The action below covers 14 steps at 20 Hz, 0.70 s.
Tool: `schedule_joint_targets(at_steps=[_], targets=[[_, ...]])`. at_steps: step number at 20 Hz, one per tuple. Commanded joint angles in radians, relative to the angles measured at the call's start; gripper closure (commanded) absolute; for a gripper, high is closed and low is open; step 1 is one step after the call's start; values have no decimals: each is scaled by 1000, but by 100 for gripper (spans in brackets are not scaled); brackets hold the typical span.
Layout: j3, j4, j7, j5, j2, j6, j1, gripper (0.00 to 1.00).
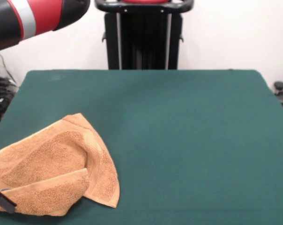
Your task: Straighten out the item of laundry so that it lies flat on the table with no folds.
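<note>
The item of laundry (57,164), an orange-tan terry towel, lies crumpled at the near left of the green table (188,131). One corner points toward the table's middle. A flap is folded over along its near edge, and a border band runs down its right side. Only a small black part of my gripper (3,201) shows at the left picture edge, hovering above the folded near flap. The rest of it is cut off, so I cannot see whether it holds the cloth.
A red and black arm link (33,16) crosses the top left corner, above the table's far left. The towel reaches the picture's left edge. Dark cables and gear (1,93) lie off the table's left side.
</note>
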Motion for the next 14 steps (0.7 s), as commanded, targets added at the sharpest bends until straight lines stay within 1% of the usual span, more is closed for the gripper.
schedule_joint_targets(at_steps=[1, 8, 14], targets=[[-255, 40, 462, 102, 6, -114, 68, 0], [-346, 68, 565, 203, -4, -113, 99, 0], [-426, 101, 629, 269, -22, -123, 124, 0]])
